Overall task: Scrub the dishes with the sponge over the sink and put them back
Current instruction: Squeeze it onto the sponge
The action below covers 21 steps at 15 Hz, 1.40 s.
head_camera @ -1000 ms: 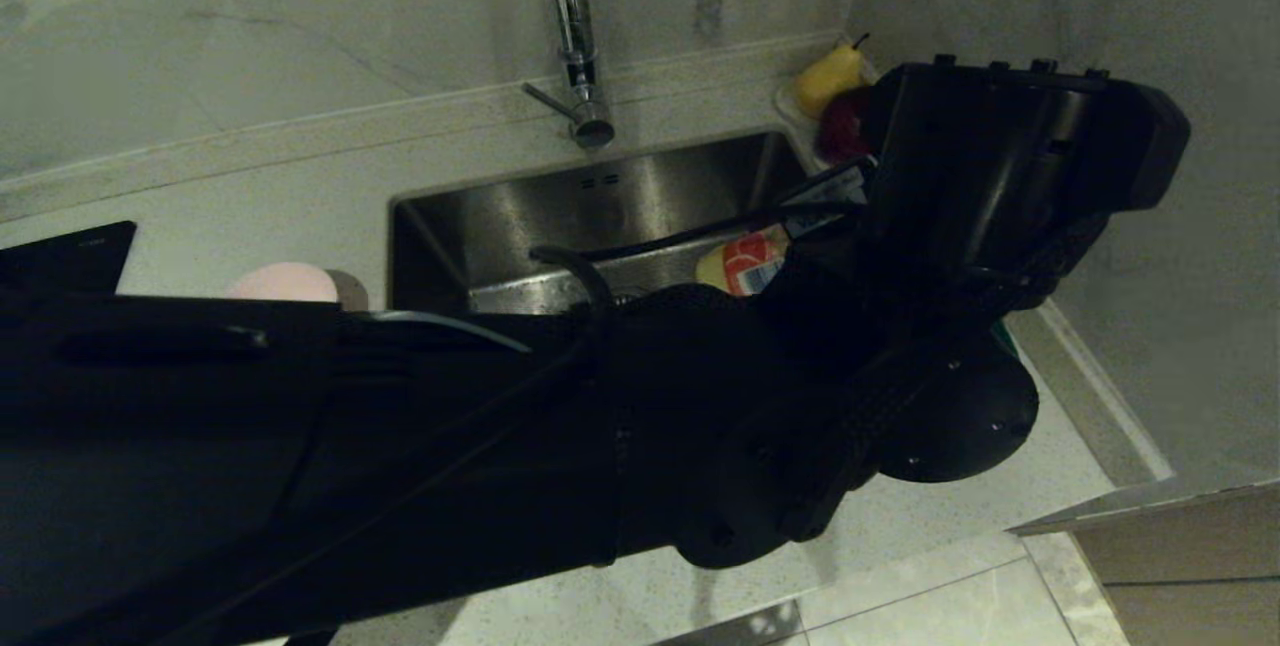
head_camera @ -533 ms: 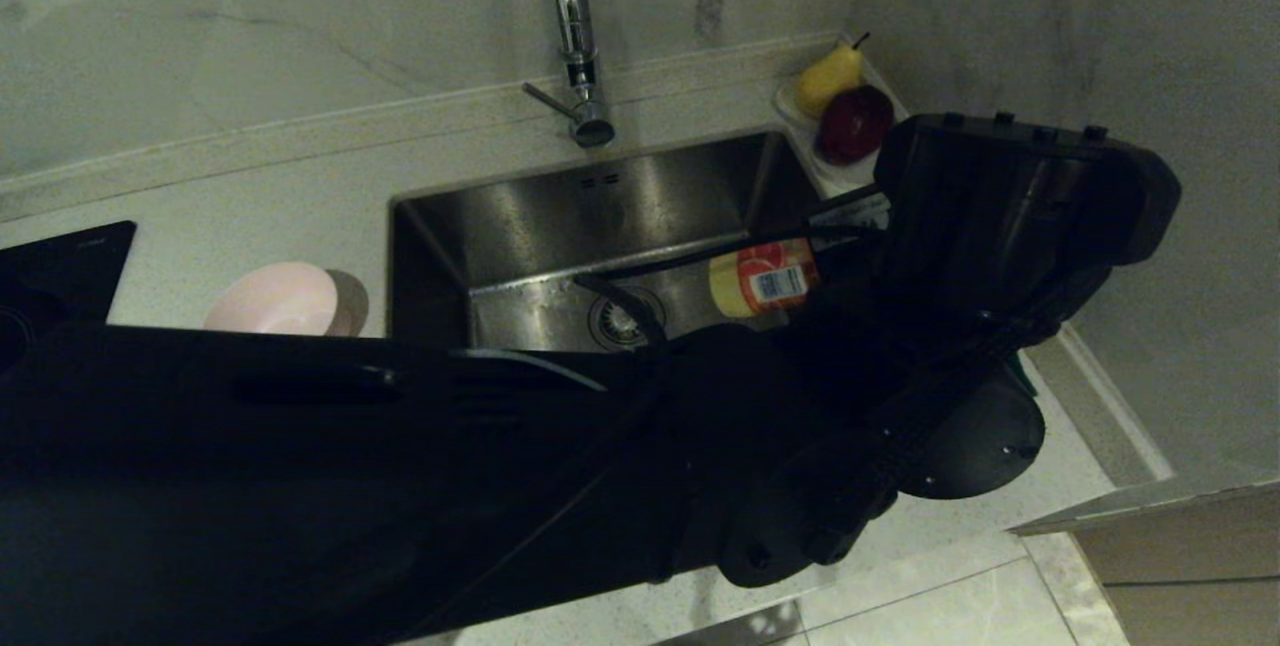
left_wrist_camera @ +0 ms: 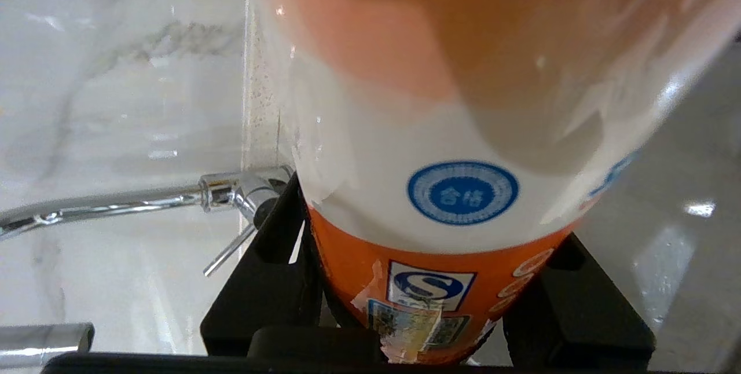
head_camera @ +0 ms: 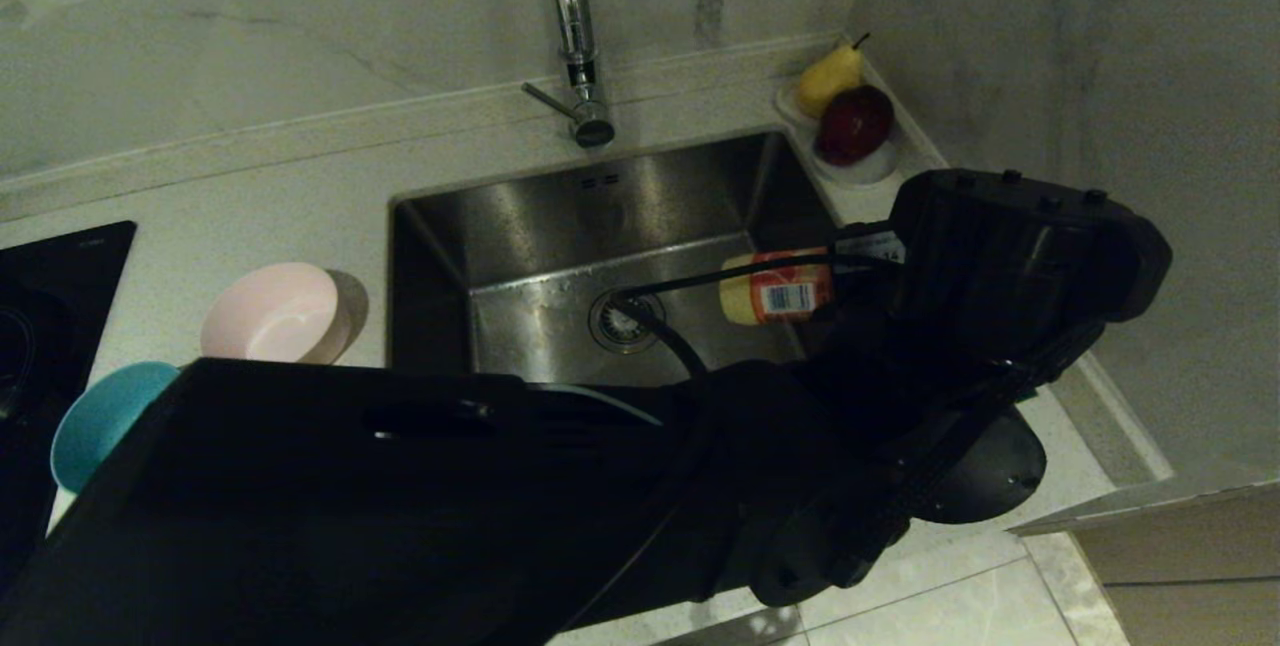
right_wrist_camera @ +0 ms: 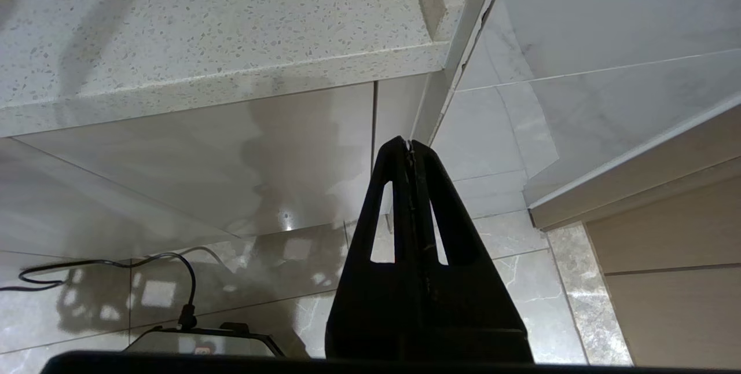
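Bottle [left_wrist_camera: 463, 189] clamped in left gripper [left_wrist_camera: 428, 281] above sink [head_camera: 560, 226], sponge unseen

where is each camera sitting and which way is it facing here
Head view: high on the robot, looking down at the sink; the left arm crosses the front, carrying an orange bottle.
Left wrist view: behind the left claw, facing the marble wall and tap; claw shut on the bottle.
Right wrist view: just above the counter edge, facing the floor; the right claw is shut, empty.
Shared: head and left wrist views both show bottle and tap.
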{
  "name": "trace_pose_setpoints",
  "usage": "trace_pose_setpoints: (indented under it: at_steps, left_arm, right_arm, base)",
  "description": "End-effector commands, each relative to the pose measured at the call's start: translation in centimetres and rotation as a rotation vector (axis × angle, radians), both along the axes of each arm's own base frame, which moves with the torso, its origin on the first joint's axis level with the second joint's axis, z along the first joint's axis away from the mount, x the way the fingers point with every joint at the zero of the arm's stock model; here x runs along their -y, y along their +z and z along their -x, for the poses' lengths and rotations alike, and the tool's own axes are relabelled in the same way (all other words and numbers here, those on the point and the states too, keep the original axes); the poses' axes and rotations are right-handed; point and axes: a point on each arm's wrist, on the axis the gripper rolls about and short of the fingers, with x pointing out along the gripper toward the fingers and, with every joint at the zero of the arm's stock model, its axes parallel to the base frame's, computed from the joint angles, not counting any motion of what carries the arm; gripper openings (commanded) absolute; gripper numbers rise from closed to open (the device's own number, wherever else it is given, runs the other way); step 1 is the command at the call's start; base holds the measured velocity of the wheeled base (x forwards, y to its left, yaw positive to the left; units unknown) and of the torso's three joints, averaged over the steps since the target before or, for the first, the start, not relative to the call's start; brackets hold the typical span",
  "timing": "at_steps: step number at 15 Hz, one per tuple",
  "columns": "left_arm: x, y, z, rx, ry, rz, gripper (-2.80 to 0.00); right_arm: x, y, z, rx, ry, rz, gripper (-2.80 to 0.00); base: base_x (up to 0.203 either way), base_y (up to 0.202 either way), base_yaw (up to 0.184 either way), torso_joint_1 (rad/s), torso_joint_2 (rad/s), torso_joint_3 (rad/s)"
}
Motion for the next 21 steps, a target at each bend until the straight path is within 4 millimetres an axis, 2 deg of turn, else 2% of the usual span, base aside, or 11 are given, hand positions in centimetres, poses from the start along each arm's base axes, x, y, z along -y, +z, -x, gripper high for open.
trace_pose_setpoints:
  at_steps: [1,5,11,21]
  left_arm:
    - [0.4,-0.9,-0.2,-0.001,0.008,-0.025,-2.8]
    - [1.3,-2.9,-0.6,0.016,0.012,-0.178,-2.8]
    - [2.3,-4.7,-1.1,0.071,0.013,-0.291,-2.8]
    - [2.7,-5.9,-1.5,0.091,0.012,-0.431,-2.8]
  right_arm:
    - [0.0,0.0,0.0,0.001,0.0,0.0,-2.8]
    - [0.0,0.0,0.0,0.001,-0.001,0.001,-2.8]
    - [0.0,0.0,0.0,0.0,-0.001,-0.001,-2.8]
    - [0.0,0.0,0.0,0.001,-0.001,0.001,-2.8]
  base:
    - [0.0,0.0,0.0,0.0,0.0,0.0]
    - [0.0,0.0,0.0,0.0,0.0,0.0]
    - [0.0,0.0,0.0,0.0,0.0,0.0]
    - [0.0,0.0,0.0,0.0,0.0,0.0]
